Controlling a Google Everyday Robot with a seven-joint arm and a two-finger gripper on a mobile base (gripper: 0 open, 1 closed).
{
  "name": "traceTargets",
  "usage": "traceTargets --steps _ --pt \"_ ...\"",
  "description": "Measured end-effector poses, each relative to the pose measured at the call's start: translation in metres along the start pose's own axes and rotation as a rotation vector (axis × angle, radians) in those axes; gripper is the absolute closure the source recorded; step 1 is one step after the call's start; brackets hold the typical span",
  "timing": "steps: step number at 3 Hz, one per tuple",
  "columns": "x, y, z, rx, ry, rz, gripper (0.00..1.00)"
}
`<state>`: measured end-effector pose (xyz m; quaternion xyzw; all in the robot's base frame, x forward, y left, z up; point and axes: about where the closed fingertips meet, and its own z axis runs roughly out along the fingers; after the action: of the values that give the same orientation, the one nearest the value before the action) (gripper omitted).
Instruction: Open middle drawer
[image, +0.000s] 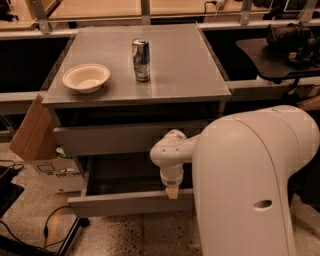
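The middle drawer (120, 202) of the grey cabinet stands pulled out toward me. Its flat grey front panel is low in the view and its dark, shallow box (125, 175) shows behind it. My gripper (172, 192) hangs from the white wrist (169, 155) and points down at the top edge of that front panel, right of its middle. My large white arm (250, 185) covers the right part of the drawer. The top drawer front (115, 137) above is closed.
On the cabinet top (175, 65) stand a white bowl (86, 77) and a silver-blue can (141, 60). A cardboard box (35, 135) leans at the cabinet's left. Cables (45, 230) lie on the floor at the lower left. A dark table (280, 55) stands at the right.
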<state>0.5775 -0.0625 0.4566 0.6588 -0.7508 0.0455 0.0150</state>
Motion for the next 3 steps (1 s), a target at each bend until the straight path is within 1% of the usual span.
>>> traceTargets --steps 2,3 --pt "0.0014 0.0022 0.0031 -0.006 0.004 -0.001 0.06" --pt "0.0017 0.0027 0.0038 -0.007 0.004 -0.001 0.00"
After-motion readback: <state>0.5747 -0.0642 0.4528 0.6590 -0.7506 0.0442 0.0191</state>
